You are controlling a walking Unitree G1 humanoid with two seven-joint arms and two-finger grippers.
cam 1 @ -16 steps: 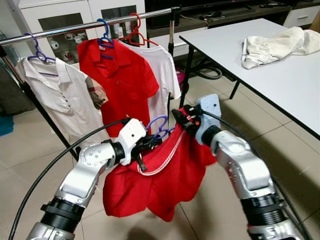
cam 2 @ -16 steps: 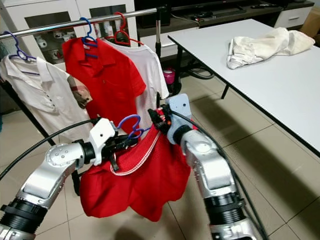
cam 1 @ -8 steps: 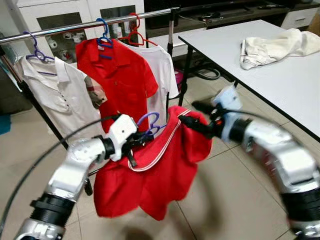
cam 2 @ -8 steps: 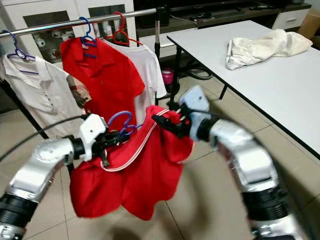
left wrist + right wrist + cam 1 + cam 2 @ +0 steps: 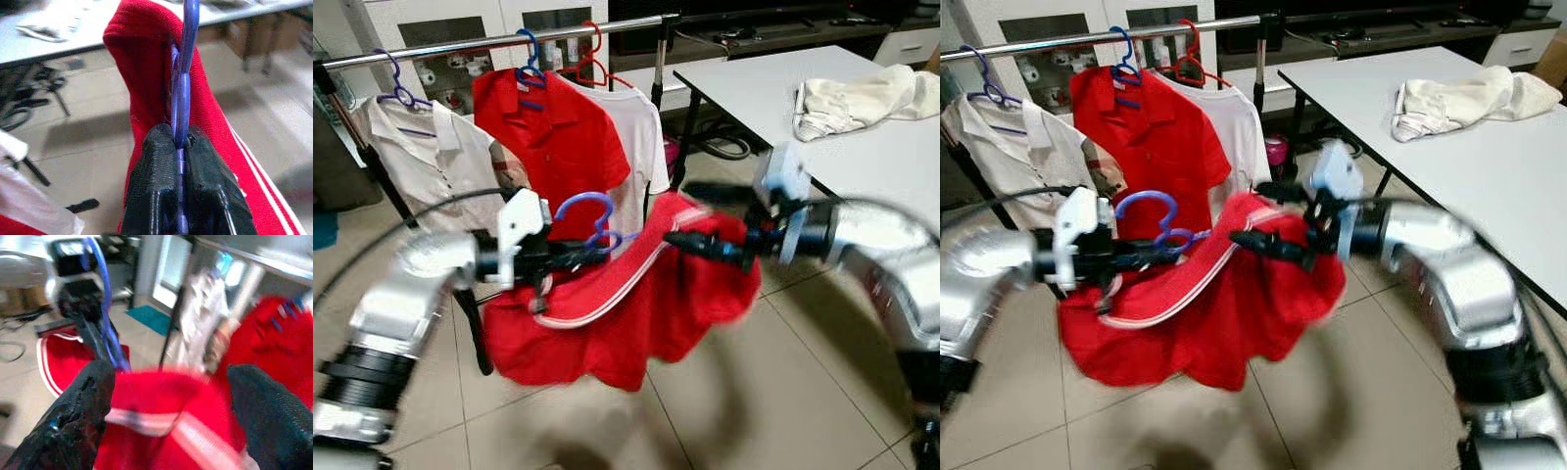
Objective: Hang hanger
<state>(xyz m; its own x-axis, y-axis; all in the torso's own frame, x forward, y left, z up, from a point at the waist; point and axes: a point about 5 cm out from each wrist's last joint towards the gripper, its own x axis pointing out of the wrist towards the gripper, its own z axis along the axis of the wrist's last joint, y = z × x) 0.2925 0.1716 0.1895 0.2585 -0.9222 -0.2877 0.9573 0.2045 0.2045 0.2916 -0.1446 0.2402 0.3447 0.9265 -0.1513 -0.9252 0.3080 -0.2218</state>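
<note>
Because the blue hanger is a thin rigid loop carrying a soft red shirt, the load is probably handling as light but floppy: the stiff hanger is giving the only firm place to hold, while the cloth is sagging and likely swinging under it. The left hand is pinching that hanger just below its hook, its two black fingers closed tight on the plastic, as the left wrist view shows, with red fabric bunched right behind them. That neck seems the right place to grip, since it is leaving the hook free; smooth plastic may twist between the pads, though.

The right hand is hanging spread wide open at the shirt's far shoulder, holding nothing; in the right wrist view its fingers are standing apart on either side of the red collar band.

The hanger and shirt are hanging in the air in front of the robot, below and in front of the clothes rail, near the red polo and white shirt already hung there, and well apart from the bench with its cream garment. The hook is pointing upward, curling over toward the robot's left. The hanger's long axis is running roughly across the view, from the left hand toward the right, tilted a little.
</note>
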